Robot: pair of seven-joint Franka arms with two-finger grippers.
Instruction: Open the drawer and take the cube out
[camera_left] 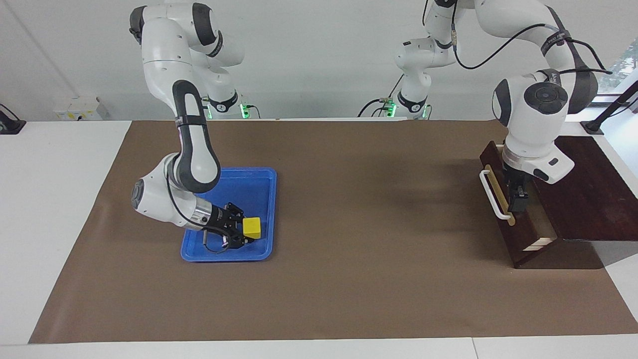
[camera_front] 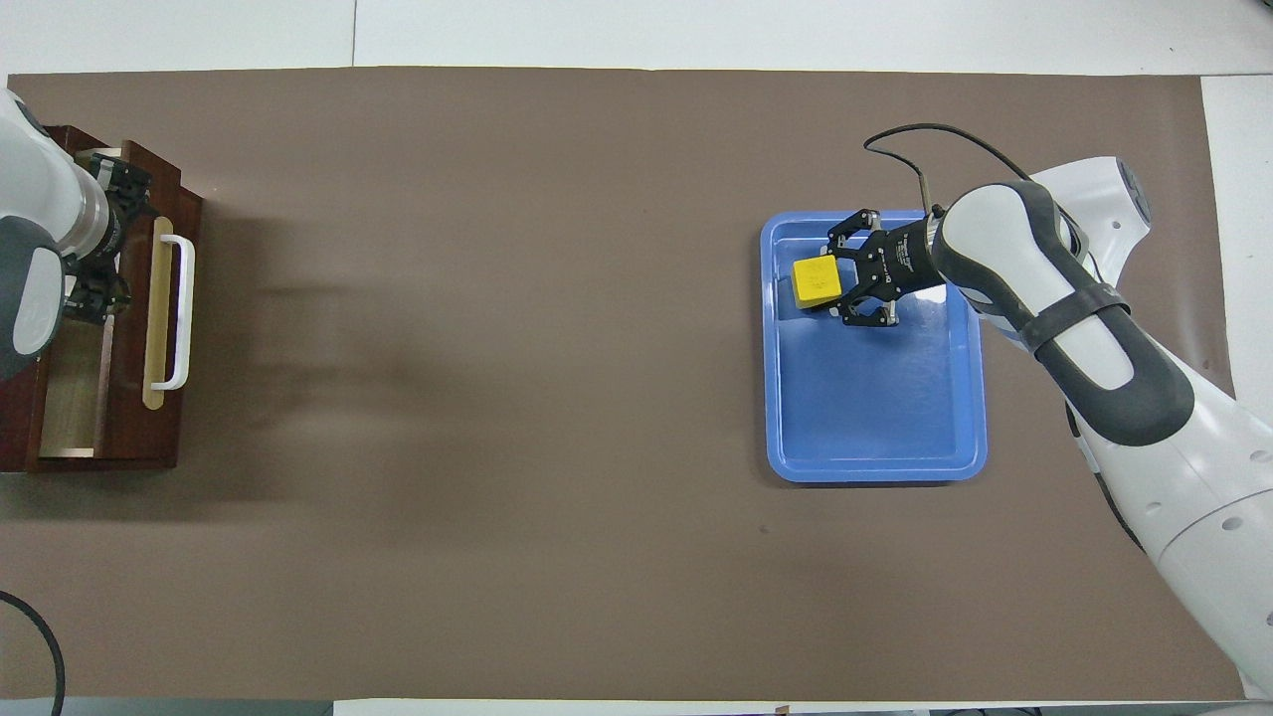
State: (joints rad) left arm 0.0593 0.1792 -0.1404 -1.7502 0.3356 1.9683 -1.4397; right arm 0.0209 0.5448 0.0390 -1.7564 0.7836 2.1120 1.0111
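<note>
The right gripper (camera_left: pixel 243 230) reaches low into the blue tray (camera_left: pixel 264 185) at the right arm's end of the bench (camera_left: pixel 349 279), its jaws clamped on the yellow cube (camera_left: pixel 251 227). The cube sits at the fingertips, over the tray's part farthest from the robots; from the facing view it looks to be just above the tray floor or resting on it, and I cannot tell which. In the overhead view the cube (camera_front: pixel 817 281) lies inside the tray (camera_front: pixel 970 398) close to the rim, between the right gripper's jaws.

At the left arm's end of the bench stands the dark wooden box (camera_left: pixel 588 189) with the drawer (camera_left: pixel 521 227) pulled partly out, its white handle (camera_left: pixel 491 195) on the tan strip facing the middle of the bench. A strip of pale interior shows in the overhead view of the drawer (camera_front: pixel 70 398). The left gripper (camera_left: pixel 517 199) points down into the drawer just inside the front panel, jaws apart and holding nothing. A brown mat (camera_left: pixel 349 199) covers the bench
</note>
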